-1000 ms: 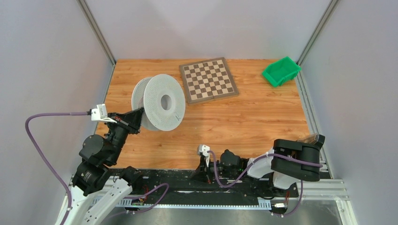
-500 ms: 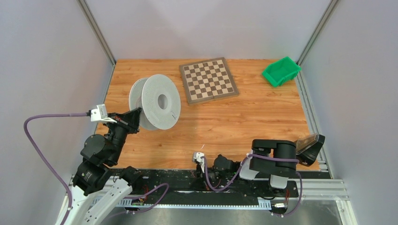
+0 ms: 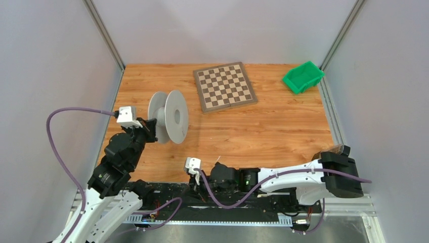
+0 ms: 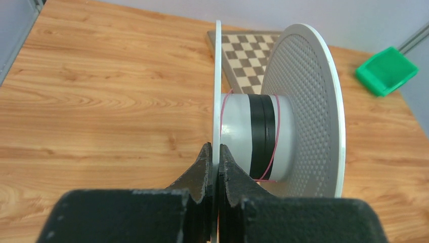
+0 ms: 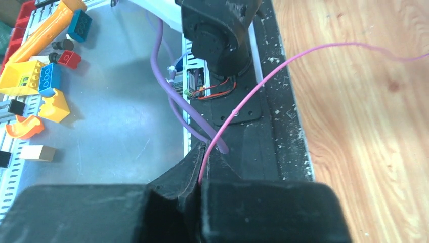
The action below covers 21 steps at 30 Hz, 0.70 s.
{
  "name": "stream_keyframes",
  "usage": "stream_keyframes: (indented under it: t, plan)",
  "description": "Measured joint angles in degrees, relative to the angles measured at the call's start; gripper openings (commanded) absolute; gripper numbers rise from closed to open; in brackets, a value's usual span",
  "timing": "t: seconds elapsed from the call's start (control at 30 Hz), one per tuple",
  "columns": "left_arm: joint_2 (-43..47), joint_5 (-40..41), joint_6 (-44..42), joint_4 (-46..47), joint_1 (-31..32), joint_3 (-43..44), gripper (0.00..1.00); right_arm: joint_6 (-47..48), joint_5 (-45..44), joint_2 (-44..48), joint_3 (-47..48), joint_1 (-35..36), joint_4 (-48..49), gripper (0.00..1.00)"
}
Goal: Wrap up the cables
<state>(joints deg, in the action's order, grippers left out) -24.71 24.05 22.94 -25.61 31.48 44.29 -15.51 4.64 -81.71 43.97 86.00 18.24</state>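
Pink cable pinched tight in right gripper over black rail at near table edge. Couple of turns already on spool hub. Spool upright, left-centre, left gripper clamped on near flange. Chessboard just beyond spool, green bin in far right corner, both apart from cable. Toy bricks beside rail.

The left hand and right hand pinch closed; right arm extends leftward.

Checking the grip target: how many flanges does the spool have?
2. The near flange is clamped edge-on in the left pincer. The perforated flange stands free across the hub, on the green bin side.
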Motion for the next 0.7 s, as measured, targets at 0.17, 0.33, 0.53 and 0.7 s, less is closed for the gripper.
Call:
stream_keyframes:
  t: [0.17,0.33,0.53,0.7]
  plan:
    - [-0.96,-1.75,-2.4,-0.39,-0.02,-2.45,0.0,4.22,-2.1,3.52,5.38,0.07,-8.5,0.0]
    - [-0.9,-5.2,-3.02,-0.5,-0.02,-3.39,0.0,10.21,-3.28,3.8,14.4,-0.31,-14.12,0.0]
    - [0.22,-10.73,-5.77,-0.63,0.0,-4.85,0.0,15.93,-3.72,3.58,24.98,-3.32,-18.29,0.0]
    - [2.45,-16.17,-9.25,-2.19,0.0,-6.91,0.0,19.02,-4.98,2.71,29.03,-7.5,-21.27,0.0]
